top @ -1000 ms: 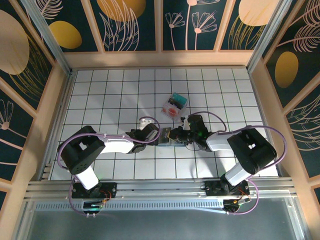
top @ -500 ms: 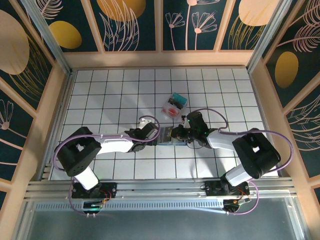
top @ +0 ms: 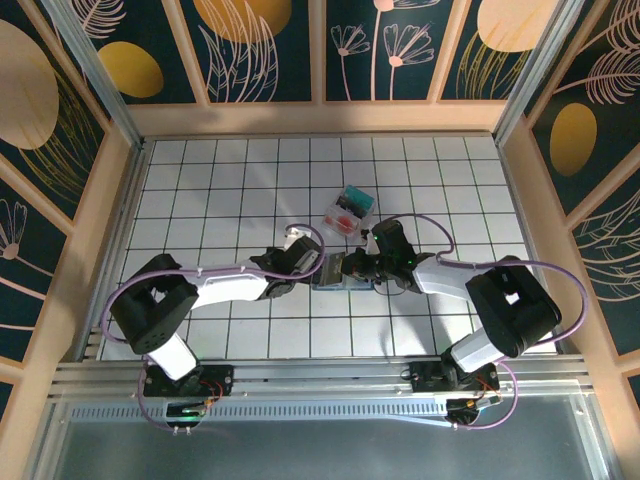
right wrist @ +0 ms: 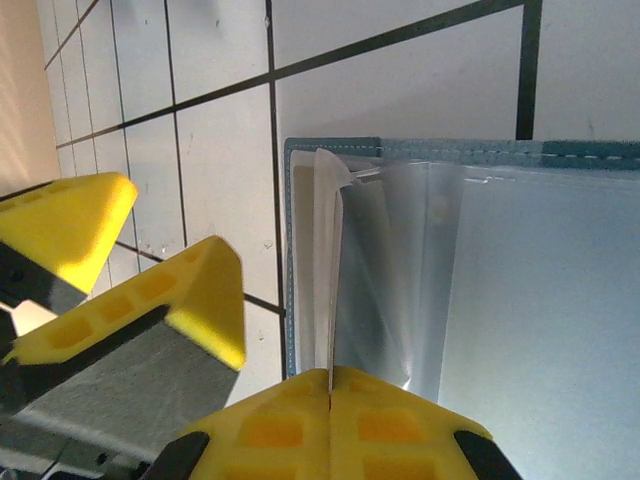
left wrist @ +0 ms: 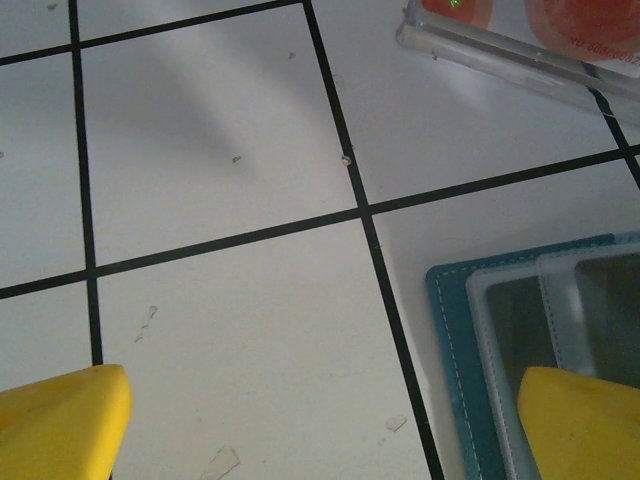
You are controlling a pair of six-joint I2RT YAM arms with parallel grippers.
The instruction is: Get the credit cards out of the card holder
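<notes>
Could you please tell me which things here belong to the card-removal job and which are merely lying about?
Job: card holder; credit cards, in its sleeves; left gripper, open; right gripper, shut on the holder's clear flap.
Not part of it: tiled table; patterned walls.

I count one card holder [left wrist: 448, 340], one clear box of small things [top: 348, 211], their number unclear to me, one left claw [top: 313, 266], one right claw [right wrist: 330, 385]

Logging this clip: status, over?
Left gripper jaws open at card holder edge. Right gripper jaws shut on its clear sleeve. Credit cards still in holder. Nothing blocking.
</notes>
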